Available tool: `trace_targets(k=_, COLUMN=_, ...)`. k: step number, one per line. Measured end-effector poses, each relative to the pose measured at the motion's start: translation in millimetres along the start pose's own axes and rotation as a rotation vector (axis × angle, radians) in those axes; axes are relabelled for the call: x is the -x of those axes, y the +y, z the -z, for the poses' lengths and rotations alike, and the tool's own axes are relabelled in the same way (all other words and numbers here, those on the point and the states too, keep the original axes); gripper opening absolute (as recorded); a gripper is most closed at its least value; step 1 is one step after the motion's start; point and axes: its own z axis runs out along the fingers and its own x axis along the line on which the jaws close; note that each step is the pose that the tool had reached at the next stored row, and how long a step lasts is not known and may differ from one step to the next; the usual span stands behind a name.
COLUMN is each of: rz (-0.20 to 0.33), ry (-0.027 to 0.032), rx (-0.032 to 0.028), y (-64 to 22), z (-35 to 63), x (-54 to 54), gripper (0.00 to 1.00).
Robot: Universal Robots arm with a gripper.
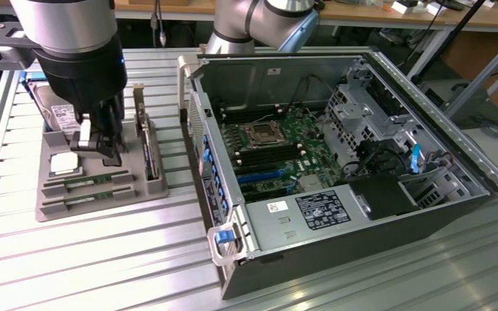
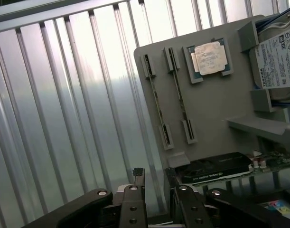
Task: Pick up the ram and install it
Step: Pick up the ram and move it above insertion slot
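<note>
We see the gripper (image 1: 100, 152) hanging low over the middle of the grey tray (image 1: 150, 188), which sits on the slatted metal surface (image 1: 76, 259) beside the open computer case (image 1: 336, 214). In the wrist view its fingers (image 2: 138, 178) stand a little apart, with a narrow gap between them and nothing in it.

Two ram sticks stand on edge in the tray's slots. The inner ram stick (image 1: 85, 180) lies just beside the processor (image 1: 63, 165), and the outer ram stick (image 1: 85, 197) lies next to it, closest to the tray's end edge. Both are seated, so we judge that the pick has not yet been made.

What matters here is direction. From the fingers, both sticks lie toward the tray's end opposite the hard drive (image 1: 59, 116), with the inner one closer. Their long axes run across the tray, parallel to that end edge and square to the graphics card (image 1: 150, 152), which stands along the case-side edge.

In the wrist view the inner ram stick (image 2: 180, 99) and the outer ram stick (image 2: 156, 107) show as thin edges. The gap between the fingers appears to run across their thickness rather than along their length, so we judge the fingers turned to pinch a board's flat faces.
</note>
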Motion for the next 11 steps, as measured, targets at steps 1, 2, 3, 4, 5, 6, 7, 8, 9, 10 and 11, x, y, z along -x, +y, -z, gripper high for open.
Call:
trace_targets(k=1, rz=0.000, ry=0.0000, rx=0.0000, y=0.0, z=-1.1, x=0.0, gripper=0.30)
trace_targets(k=2, rz=0.000, ry=0.0000, rx=0.0000, y=0.1, z=-2.2, x=0.0, gripper=0.30)
trace_targets(k=3, rz=0.000, ry=0.0000, rx=0.0000, y=0.1, z=-3.1, x=0.1, gripper=0.30)
trace_targets(k=4, rz=0.000, ry=0.0000, rx=0.0000, y=0.1, z=-3.5, x=0.1, gripper=0.30)
trace_targets(k=5, rz=0.000, ry=0.0000, rx=0.0000, y=0.1, z=-4.5, x=0.1, gripper=0.30)
trace_targets(k=6, rz=0.000, ry=0.0000, rx=0.0000, y=0.2, z=-5.6, x=0.1, gripper=0.30)
trace_targets(k=7, rz=0.000, ry=0.0000, rx=0.0000, y=0.2, z=-6.9, x=0.1, gripper=0.30)
trace_targets(k=8, rz=0.000, ry=0.0001, rx=0.0000, y=0.2, z=-8.1, x=0.1, gripper=0.30)
trace_targets(k=9, rz=0.000, ry=0.0000, rx=0.0000, y=0.3, z=-9.2, x=0.2, gripper=0.30)
trace_targets(k=10, rz=0.000, ry=0.0000, rx=0.0000, y=0.3, z=-10.3, x=0.2, gripper=0.30)
trace_targets(k=11, rz=0.000, ry=0.0000, rx=0.0000, y=0.3, z=-11.4, x=0.2, gripper=0.30)
